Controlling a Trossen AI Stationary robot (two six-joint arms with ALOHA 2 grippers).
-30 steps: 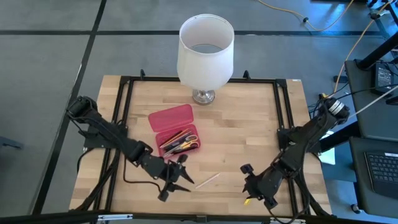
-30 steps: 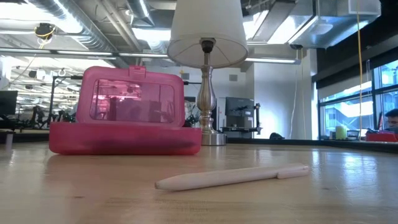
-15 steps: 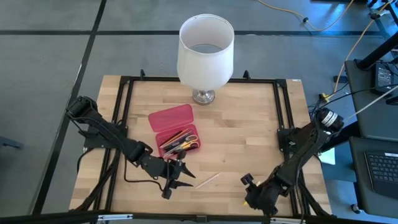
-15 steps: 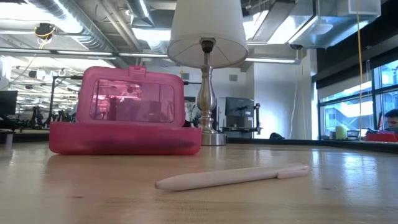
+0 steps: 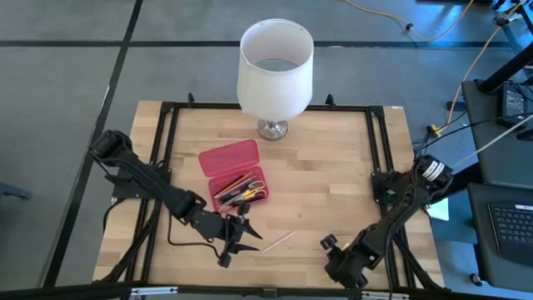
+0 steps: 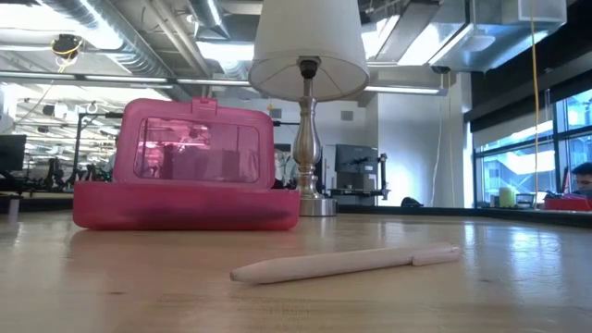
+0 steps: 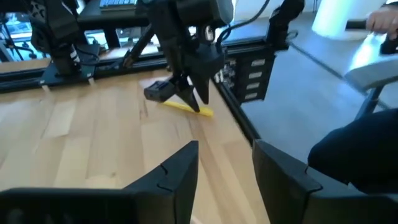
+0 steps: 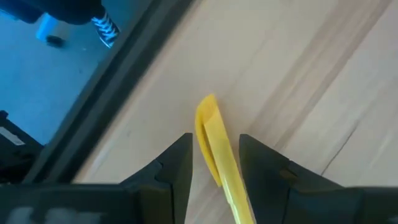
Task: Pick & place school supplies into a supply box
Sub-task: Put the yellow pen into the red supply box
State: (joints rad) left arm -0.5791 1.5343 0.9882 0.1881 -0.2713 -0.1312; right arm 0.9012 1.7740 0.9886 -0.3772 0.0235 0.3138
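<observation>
Right gripper sits at the lower right of the high view, at the worktop's near edge, part open over a yellow pen; the pen runs between both fingers and lies on the wood (the left wrist view shows it sticking out sideways from that gripper, on the surface). Left gripper is lower centre-left of the high view, fingers apart, nothing between them. Pale pen lies flat on the worktop just beside the left gripper's tips, not touching. Supply box is left of centre, lid open and standing up behind the tray. Pens and yellow-handled scissors lie inside the tray. White lamp stands at the far edge, behind the box.
</observation>
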